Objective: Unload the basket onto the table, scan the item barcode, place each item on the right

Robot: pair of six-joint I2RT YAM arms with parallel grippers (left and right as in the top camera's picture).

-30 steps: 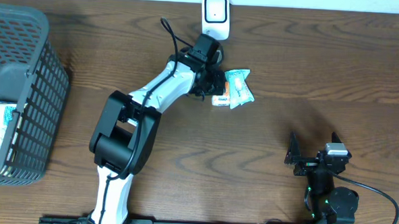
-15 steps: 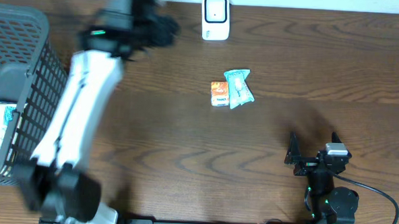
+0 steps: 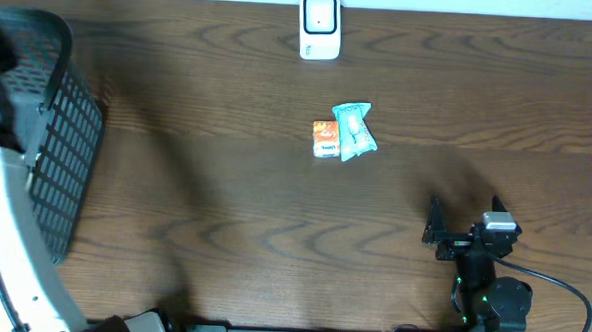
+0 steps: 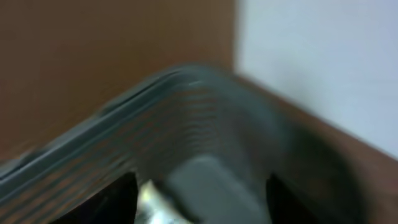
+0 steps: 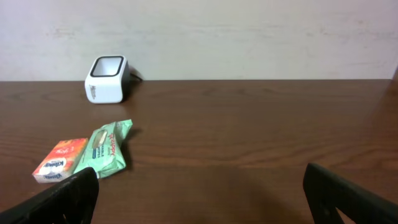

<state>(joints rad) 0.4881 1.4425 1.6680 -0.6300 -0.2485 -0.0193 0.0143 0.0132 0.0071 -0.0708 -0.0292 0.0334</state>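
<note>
The white barcode scanner (image 3: 320, 25) (image 5: 107, 79) stands at the table's far edge. In front of it lie two items side by side, flat on the wood: an orange box (image 3: 325, 139) (image 5: 61, 160) and a green packet (image 3: 355, 132) (image 5: 106, 148). No gripper touches them. My left gripper (image 4: 199, 202) is far left over the plastic basket (image 3: 72, 146); its view is blurred, but the dark fingers stand apart with nothing gripped. My right gripper (image 3: 435, 230) (image 5: 202, 196) rests open near the front right, facing the items.
The dark plastic basket's rim (image 4: 124, 99) fills the left wrist view, with a grey thing (image 4: 211, 186) and something pale inside. My left arm's white link (image 3: 3, 233) runs along the left edge. A black cable trails from the right arm's base (image 3: 495, 300).
My left arm has swung from beside the scanner to the far left over the basket, leaving the orange box and green packet on the table. Its jaws widened. The right arm is still.
</note>
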